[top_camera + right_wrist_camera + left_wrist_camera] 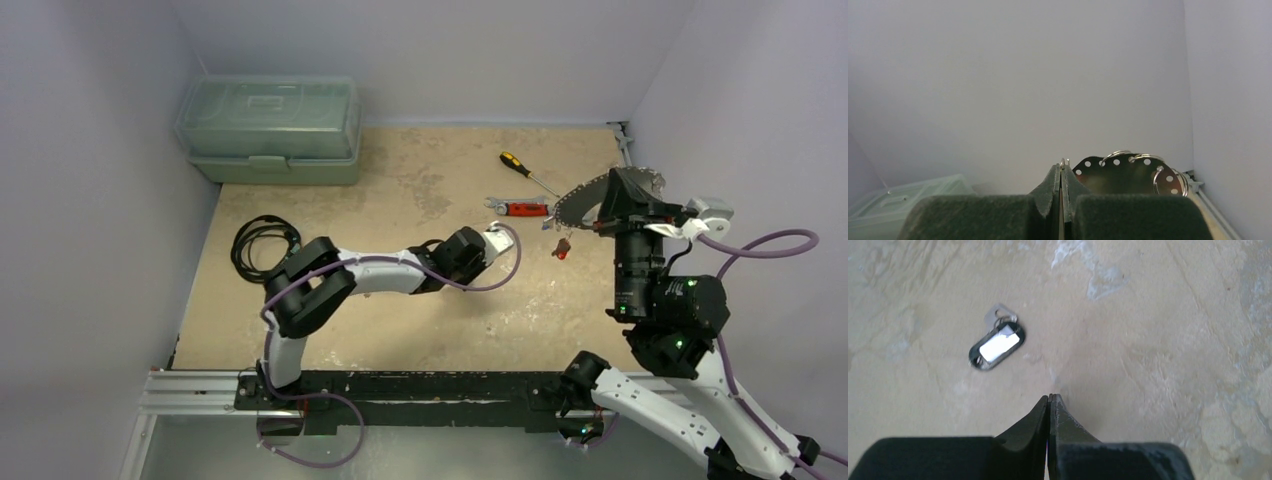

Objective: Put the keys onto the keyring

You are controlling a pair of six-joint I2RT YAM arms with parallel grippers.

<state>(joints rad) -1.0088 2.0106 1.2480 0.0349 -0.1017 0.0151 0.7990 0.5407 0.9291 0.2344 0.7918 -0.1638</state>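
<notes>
A key (pixel 996 344) lies on the table (pixel 1173 340) ahead-left of the left gripper (pixel 1050 398); the keyring (pixel 1120 176) juts right of the right gripper (pixel 1063 167).

Right pincer (pixel 622 188) gripping toothed keyring (pixel 580 203) by right wall (pixel 740 120), red-tagged key (pixel 562 250) just beside, left pincer (pixel 490 243) over middle of counter (pixel 400 190), wrench (pixel 517 208), screwdriver (pixel 525 170), coiled cable (pixel 262 243), green toolbox (pixel 268 130) rear-left

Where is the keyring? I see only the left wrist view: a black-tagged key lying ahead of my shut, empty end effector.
Observer: At the far right of the table, the keyring is pinched in the shut right end effector, seemingly clear of the surface.
Operator: Any other key?
Observer: A red-tagged key lies on the table, on the keyring's near side.
Operator: What else is close?
Observer: A red-handled wrench lies just left of the keyring.
</notes>
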